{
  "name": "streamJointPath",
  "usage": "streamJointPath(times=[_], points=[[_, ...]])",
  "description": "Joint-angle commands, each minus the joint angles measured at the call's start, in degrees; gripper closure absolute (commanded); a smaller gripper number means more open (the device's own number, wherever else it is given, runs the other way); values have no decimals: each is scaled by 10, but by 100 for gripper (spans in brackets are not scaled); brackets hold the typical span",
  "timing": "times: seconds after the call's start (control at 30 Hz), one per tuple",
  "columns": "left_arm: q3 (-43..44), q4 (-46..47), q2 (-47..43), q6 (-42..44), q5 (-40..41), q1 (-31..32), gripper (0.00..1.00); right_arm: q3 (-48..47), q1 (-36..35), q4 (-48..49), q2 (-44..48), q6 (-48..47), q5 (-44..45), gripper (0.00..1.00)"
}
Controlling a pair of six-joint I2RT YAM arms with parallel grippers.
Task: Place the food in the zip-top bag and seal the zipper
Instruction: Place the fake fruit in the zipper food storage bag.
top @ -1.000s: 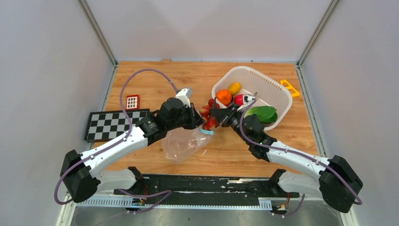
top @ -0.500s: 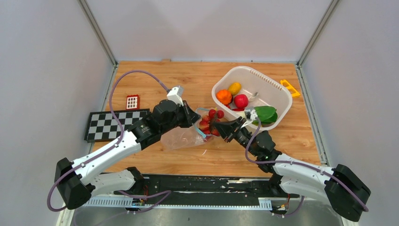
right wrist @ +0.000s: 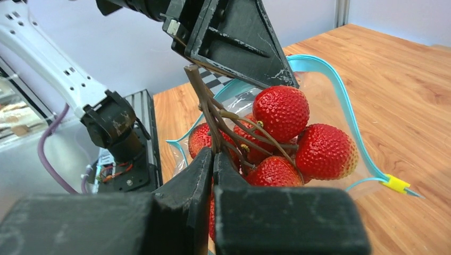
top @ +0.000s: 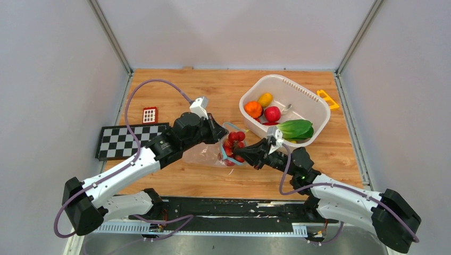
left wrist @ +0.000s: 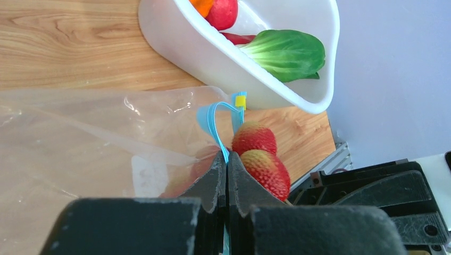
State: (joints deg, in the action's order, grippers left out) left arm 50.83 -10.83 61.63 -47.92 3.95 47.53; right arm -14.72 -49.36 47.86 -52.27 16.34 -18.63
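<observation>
Currently the red strawberry bunch's [top: 233, 147] stem is pinched by the right gripper [right wrist: 213, 156] at the zip-top bag's [top: 199, 155] open mouth. The zipper [right wrist: 306, 57] is clamped by the left gripper [left wrist: 227, 164]. The red apple [top: 272, 113], tangerine [top: 253, 109] and lemon [top: 265, 99] are kept in the white basket [top: 306, 103], far right.

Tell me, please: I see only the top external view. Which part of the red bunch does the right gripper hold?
Observer: The right wrist view shows the right gripper shut on the brown stem of the red berry bunch, not on a berry.
Operator: And what does the left gripper pinch?
Observer: The left wrist view shows the left gripper shut on the teal zipper at the mouth of the clear bag.
Operator: Is there a slider on it?
Observer: A small yellow clip sits at the zipper's end.
</observation>
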Motion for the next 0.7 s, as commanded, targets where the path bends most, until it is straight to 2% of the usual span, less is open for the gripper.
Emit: streamJointPath(times=[0.0,0.07,0.3,0.47,0.57,0.67], points=[[17,35,-3,-4,-7,-1,100,-31,-2,-40,10,-56,2,100],[15,45,-7,2,-21,-1,100,-34,-2,-46,4,-68,16,100],[7,60,-24,24,-45,-1,100,-108,-2,-185,-40,-215,-131,100],[-1,68,-25,30,-68,-1,100,-114,2,-168,-49,-225,-41,100],[-9,77,-35,27,-65,-1,100,-108,4,-118,-61,-185,48,100],[-7,73,-47,27,-50,-1,100,-86,4,-45,-57,-147,73,100]])
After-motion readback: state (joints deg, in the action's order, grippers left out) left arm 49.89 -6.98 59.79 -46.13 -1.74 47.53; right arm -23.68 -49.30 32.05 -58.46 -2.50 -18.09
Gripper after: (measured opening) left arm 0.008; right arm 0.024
